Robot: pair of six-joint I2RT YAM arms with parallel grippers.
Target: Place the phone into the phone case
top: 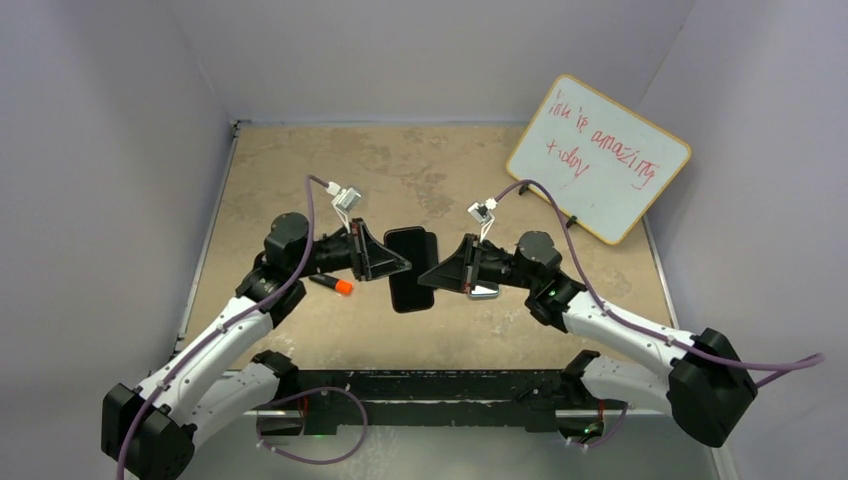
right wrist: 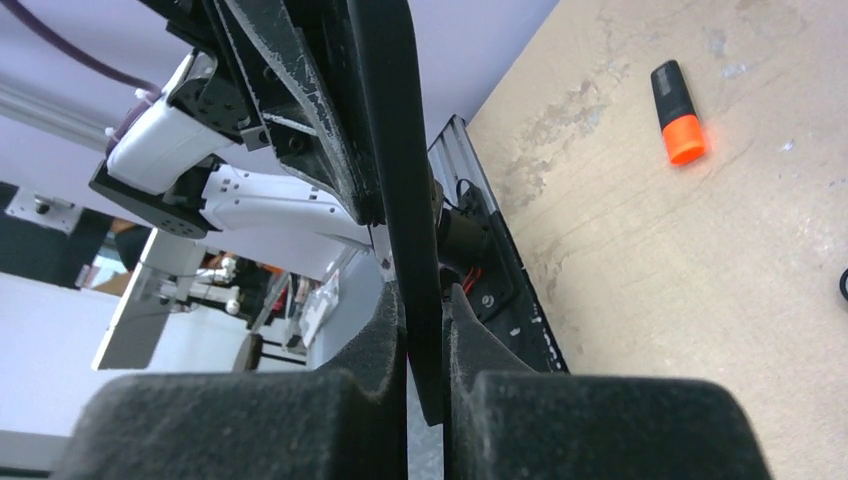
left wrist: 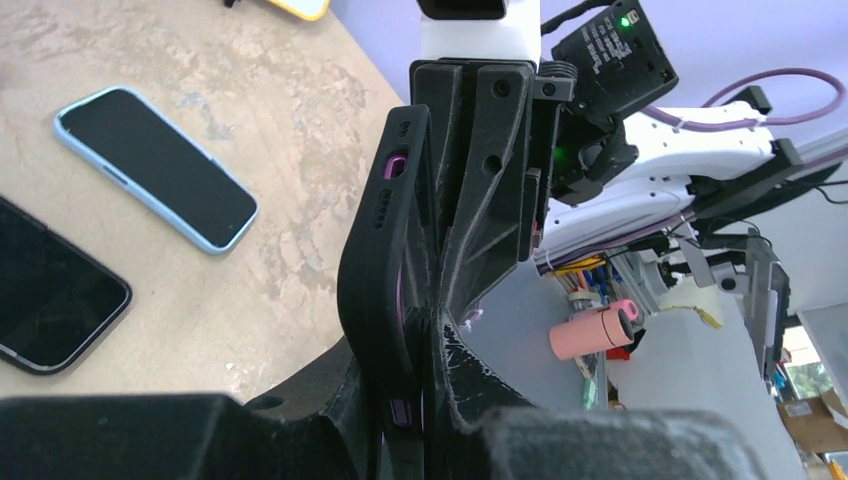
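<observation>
A black phone case (top: 411,268) hangs level above the table's middle, clamped from both sides. My left gripper (top: 397,265) is shut on its left edge and my right gripper (top: 430,276) on its right edge. In the left wrist view the case (left wrist: 372,270) is edge-on and bowed, with purple showing through its side openings, and my left gripper (left wrist: 425,325) pinches it. In the right wrist view my right gripper (right wrist: 425,305) pinches a thin black edge (right wrist: 395,150). I cannot tell if a phone is inside. A light-blue-edged phone (left wrist: 155,167) and a black phone (left wrist: 50,295) lie on the table.
An orange-tipped black marker (top: 333,285) lies on the table (top: 300,180) under my left wrist and shows in the right wrist view (right wrist: 678,125). A whiteboard (top: 598,157) with red writing leans at the back right. Grey walls enclose the table.
</observation>
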